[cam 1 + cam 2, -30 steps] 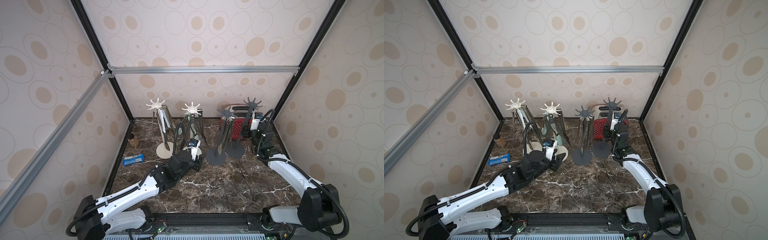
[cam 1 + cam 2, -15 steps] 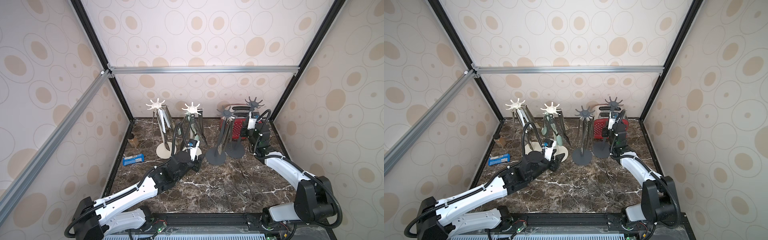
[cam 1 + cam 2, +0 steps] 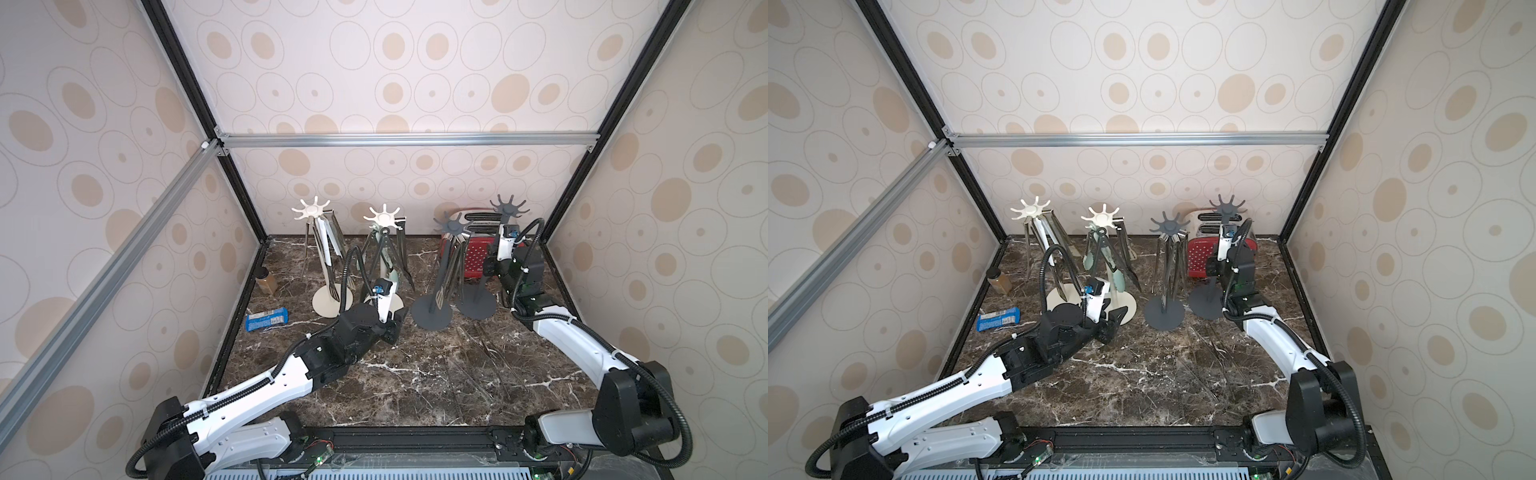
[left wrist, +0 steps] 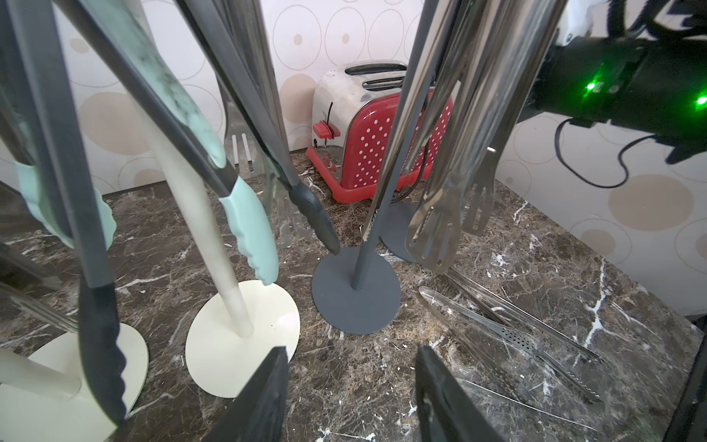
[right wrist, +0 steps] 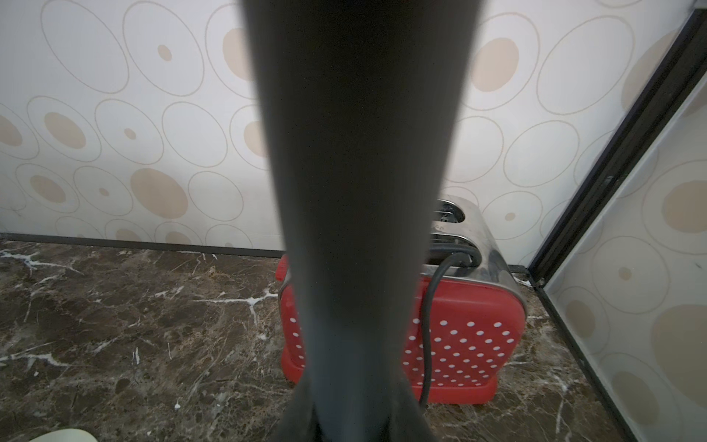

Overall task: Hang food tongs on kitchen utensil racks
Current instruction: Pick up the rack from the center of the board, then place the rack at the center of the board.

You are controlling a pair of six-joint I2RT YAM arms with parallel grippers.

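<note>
Dark grey utensil rack [image 3: 505, 206] pole clamped by the right gripper [image 5: 352, 419], in front of the red polka-dot toaster [image 4: 382, 134].
The pole is pinched between that gripper's fingers [image 5: 298, 424]. The left gripper [image 4: 352, 394] is held empty, its fingers [image 4: 264, 394] spread apart, to the left of the toaster, by a cream rack base [image 4: 241, 336]. Steel and green-tipped tongs [image 4: 248, 225] are hung on three racks left of the toaster. More steel tongs [image 4: 512, 336] are laid on the marble tabletop [image 4: 382, 382] in front of it.

red toaster [image 3: 477, 257], brown jar [image 3: 266, 281], blue packet [image 3: 266, 319]
</note>
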